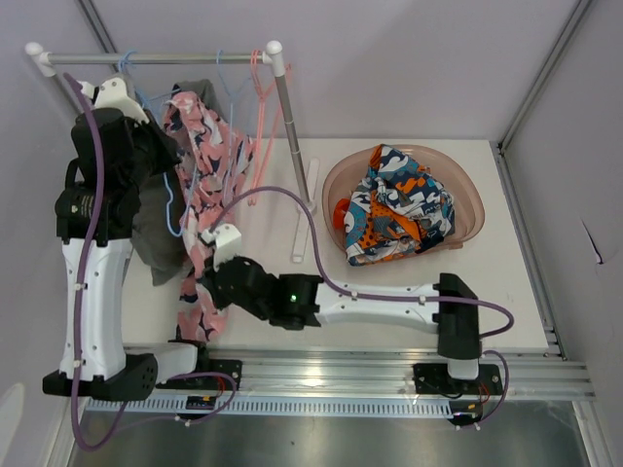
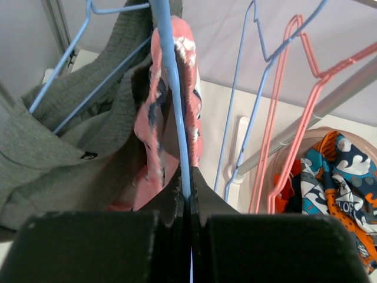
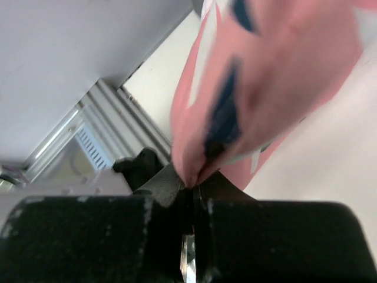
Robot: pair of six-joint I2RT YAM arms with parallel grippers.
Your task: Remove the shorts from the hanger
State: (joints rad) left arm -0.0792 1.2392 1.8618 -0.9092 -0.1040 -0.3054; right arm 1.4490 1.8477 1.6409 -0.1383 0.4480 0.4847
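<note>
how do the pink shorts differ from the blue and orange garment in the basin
The pink shorts hang off a blue hanger, stretched long; the blue-orange garment lies crumpled in the basin. The right claw pinches the pink shorts; nothing touches the blue-orange garment. Both are boldly patterned.

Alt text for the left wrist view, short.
The left hand is shut on a blue hanger with pink patterned shorts draped over it. A grey garment hangs beside them; a pink hanger and colourful clothes show behind.
</note>
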